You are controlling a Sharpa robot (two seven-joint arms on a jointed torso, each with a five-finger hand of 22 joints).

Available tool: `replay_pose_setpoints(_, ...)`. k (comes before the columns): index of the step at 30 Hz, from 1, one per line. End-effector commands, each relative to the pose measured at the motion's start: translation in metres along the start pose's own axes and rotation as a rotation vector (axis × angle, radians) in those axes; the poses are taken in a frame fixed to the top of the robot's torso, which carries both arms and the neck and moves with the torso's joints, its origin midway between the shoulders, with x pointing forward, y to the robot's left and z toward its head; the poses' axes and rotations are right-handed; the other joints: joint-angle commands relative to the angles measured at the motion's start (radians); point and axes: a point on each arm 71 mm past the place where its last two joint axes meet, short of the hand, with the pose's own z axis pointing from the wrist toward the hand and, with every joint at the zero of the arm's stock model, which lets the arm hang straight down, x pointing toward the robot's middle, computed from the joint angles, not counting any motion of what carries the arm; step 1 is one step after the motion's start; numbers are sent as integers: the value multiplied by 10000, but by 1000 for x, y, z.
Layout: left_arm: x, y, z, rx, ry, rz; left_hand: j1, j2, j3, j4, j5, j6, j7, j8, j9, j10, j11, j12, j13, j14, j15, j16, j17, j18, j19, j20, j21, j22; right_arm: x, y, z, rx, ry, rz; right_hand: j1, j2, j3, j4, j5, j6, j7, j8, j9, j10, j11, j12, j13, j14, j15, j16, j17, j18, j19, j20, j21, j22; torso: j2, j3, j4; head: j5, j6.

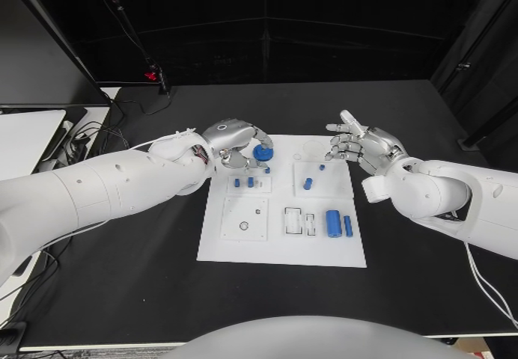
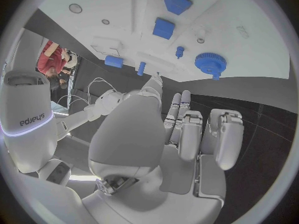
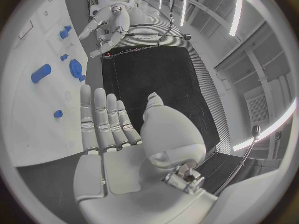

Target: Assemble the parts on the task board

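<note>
The white task board (image 1: 283,247) lies mid-table with blue parts on it. A blue gear (image 1: 263,152) sits near the board's far left corner, also seen as the gear (image 2: 211,63) and the gear (image 3: 76,67). My left hand (image 1: 234,141) hovers just left of the gear, fingers loosely bent and holding nothing; the left hand (image 2: 187,134) stays clear of the board. My right hand (image 1: 365,146) is raised at the board's far right corner, and this right hand (image 3: 102,117) is flat and empty. Small blue pegs (image 1: 244,182) stand in front of the gear. A blue cylinder (image 1: 334,223) lies on the board's right side.
Two more blue pegs (image 1: 308,183) lie in the far right panel of the board. Cables (image 1: 92,134) run along the table's left edge beside a white surface (image 1: 27,138). Bare black tabletop (image 1: 129,284) surrounds the board.
</note>
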Motion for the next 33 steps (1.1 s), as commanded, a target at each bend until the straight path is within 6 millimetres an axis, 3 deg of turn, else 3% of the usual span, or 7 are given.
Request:
replay_pose_setpoints(1, 4, -4, 2, 643, 99, 973, 124, -8, 100, 5, -110, 148, 1, -95, -108, 105, -29, -75, -170, 1067, -78, 8, 2628, -65, 1043, -85, 31, 2634, 2, 6, 0, -784, 40, 5, 62, 101, -58, 1, 65, -83, 515, 123, -19, -350, 201, -373, -509, -678, 219, -571, -625, -4, -312, 154, -437, -351, -5, -3, 21, 26, 12)
replay_pose_setpoints(4, 8, -3, 3, 592, 157, 1028, 228, 24, 186, 1, -270, 264, 12, -202, -240, 155, -34, -138, -364, 1067, -87, 8, 2628, -65, 1043, -99, 31, 2634, 4, 7, 1, -998, 53, 5, 115, 115, -85, 1, 133, -97, 668, 232, -37, -767, 487, -1014, -1306, -1495, 523, -1298, -1464, -96, -863, 354, -1174, -927, -6, -3, 4, 46, 22)
replay_pose_setpoints(10, 13, -2, 7, 271, 352, 1073, 608, 127, 466, -40, -587, 401, 35, -442, -506, 219, -42, -245, -729, 1067, -115, 8, 2628, -65, 1043, -128, 31, 2634, 6, 9, 1, -1262, 105, 23, 39, 251, -134, 21, 266, -142, 942, 385, -55, -1257, 752, -1859, -2546, -2355, 844, -1958, -2708, -292, -1614, 476, -2359, -1924, -5, -6, 7, 63, 36)
replay_pose_setpoints(13, 15, -2, 9, 134, 388, 1081, 835, 241, 632, -36, -913, 481, 55, -535, -620, 301, -37, -270, -892, 1067, -108, 8, 2628, -65, 1043, -128, 31, 2634, 7, 9, 2, -1312, 141, 38, 11, 304, -152, 27, 299, -168, 1057, 440, -57, -1298, 785, -2055, -2932, -2546, 903, -2055, -3111, -354, -1748, 475, -2658, -2218, -2, -5, 5, 66, 43)
replay_pose_setpoints(16, 18, -2, 11, 30, 456, 1134, 977, 307, 732, -42, -1001, 544, 50, -577, -680, 377, -44, -276, -983, 1067, -114, 8, 2628, -65, 1043, -130, 31, 2634, 8, 9, 2, -1348, 168, 49, 3, 317, -168, 29, 309, -194, 1103, 474, -58, -1310, 804, -2147, -3167, -2665, 940, -2089, -3364, -397, -1812, 474, -2826, -2393, -4, -2, 10, 66, 55)
replay_pose_setpoints(18, 20, -2, 13, -9, 592, 1259, 1052, 337, 791, -40, -1020, 580, 44, -607, -720, 418, -46, -288, -1046, 1067, -119, 8, 2628, -65, 1043, -133, 31, 2634, 9, 9, 2, -1368, 183, 55, 4, 326, -176, 30, 317, -179, 1257, 516, -54, -1291, 776, -2179, -3317, -2715, 938, -2080, -3527, -407, -1824, 468, -2920, -2503, -6, 0, 9, 69, 47)
replay_pose_setpoints(33, 29, -9, 20, 658, 1414, 2637, 1316, 255, 1029, 10, -1064, 1207, -110, -653, -923, 567, -268, -498, -1504, 1067, -441, 8, 2628, -65, 1043, -355, 31, 2634, 9, 9, 2, -1350, 202, 63, -2, 340, -181, 34, 323, -178, 1278, 541, -54, -1269, 779, -2188, -3422, -2746, 943, -2060, -3644, -412, -1815, 464, -2976, -2579, -7, 2, 22, 31, -12)
